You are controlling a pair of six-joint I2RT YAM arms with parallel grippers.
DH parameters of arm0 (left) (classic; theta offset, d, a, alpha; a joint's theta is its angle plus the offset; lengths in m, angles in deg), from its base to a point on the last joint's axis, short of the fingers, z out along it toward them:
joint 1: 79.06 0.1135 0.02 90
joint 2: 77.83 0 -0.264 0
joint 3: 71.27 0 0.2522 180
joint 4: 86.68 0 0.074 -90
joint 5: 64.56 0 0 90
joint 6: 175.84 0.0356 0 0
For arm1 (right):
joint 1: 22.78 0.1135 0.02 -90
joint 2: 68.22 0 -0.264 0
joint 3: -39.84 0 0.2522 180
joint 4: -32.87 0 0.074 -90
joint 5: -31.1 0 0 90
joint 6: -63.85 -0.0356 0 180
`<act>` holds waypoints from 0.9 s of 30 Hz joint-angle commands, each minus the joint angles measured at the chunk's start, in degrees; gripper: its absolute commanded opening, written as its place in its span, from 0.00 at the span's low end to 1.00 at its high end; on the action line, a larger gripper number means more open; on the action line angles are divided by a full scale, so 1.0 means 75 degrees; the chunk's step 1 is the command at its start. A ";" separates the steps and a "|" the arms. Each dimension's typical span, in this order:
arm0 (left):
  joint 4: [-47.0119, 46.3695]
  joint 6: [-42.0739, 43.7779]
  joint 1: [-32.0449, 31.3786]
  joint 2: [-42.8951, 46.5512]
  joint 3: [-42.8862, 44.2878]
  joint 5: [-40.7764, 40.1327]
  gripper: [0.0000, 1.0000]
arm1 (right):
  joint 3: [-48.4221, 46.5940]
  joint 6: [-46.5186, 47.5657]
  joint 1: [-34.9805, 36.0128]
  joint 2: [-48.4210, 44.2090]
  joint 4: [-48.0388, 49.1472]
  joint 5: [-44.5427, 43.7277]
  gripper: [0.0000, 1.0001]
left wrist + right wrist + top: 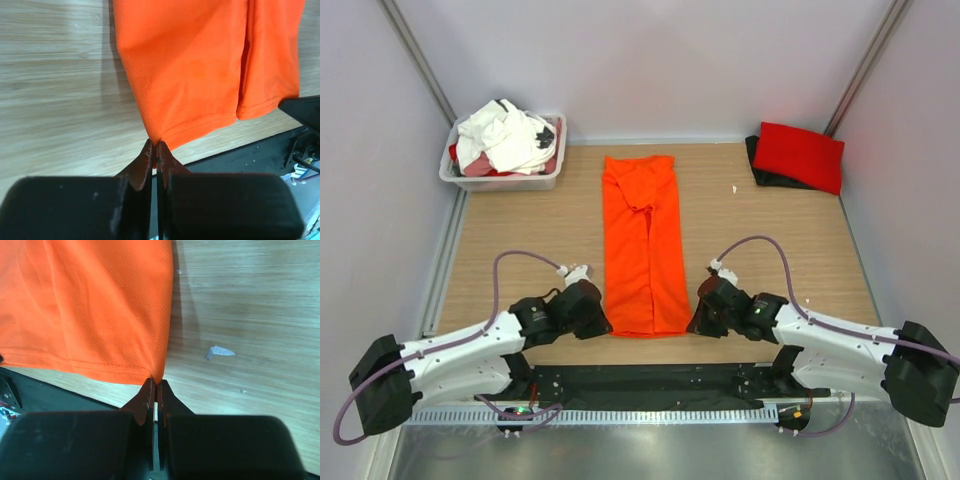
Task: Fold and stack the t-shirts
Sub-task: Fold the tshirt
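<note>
Overhead and wrist views of a bench (520, 230) with two arms mounted at its near edge. The orange t-shirt (642, 245) lies flat at mid-bench as a long narrow strip, its two sides folded inward and meeting along a central seam line; it runs from near the far edge to the near edge, with the hem nearest the arms. The left gripper (603, 325) is clenched on the near-left corner of that hem, its jaws pressed together with the cloth pinched at their tips. The right gripper (695, 322) is likewise clenched on the near-right corner of the hem. Both arms reach inward, low over the near edge. At the far-right corner a folded red t-shirt (800, 155) rests on a black t-shirt (757, 160), which shows only along its left side. At the far-left corner a white plastic tub (500, 180) holds crumpled white t-shirts (505, 135), heaped above its rim. The right wrist view shows a small white scrap (217, 352) on the bare wood just beside the shirt's right edge.
</note>
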 commanded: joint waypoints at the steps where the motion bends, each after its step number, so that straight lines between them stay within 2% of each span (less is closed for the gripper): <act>1: 0.0987 -0.0092 -0.0032 0.0314 0.0672 -0.0550 0.00 | -0.0732 -0.0001 0.0106 0.0065 -0.0385 -0.0357 0.01; 7: 0.2030 0.0376 0.0038 -0.0072 0.1949 -0.1230 0.00 | -0.2524 0.0843 -0.0011 0.0885 -0.1333 -0.1212 0.01; 10: 0.2242 0.0914 0.0412 -0.0517 0.2687 -0.1208 0.00 | -0.3334 0.1417 -0.0268 0.1494 -0.1534 -0.1284 0.01; 17: 0.2231 0.2157 0.1933 -0.1665 0.3977 -0.0529 0.00 | -0.4681 0.2402 -0.1393 0.2315 -0.1605 -0.0875 0.01; 27: 0.1926 0.3189 0.3096 -0.3833 0.5758 0.0222 0.00 | -0.6369 0.3434 -0.2366 0.3873 -0.1758 -0.0452 0.01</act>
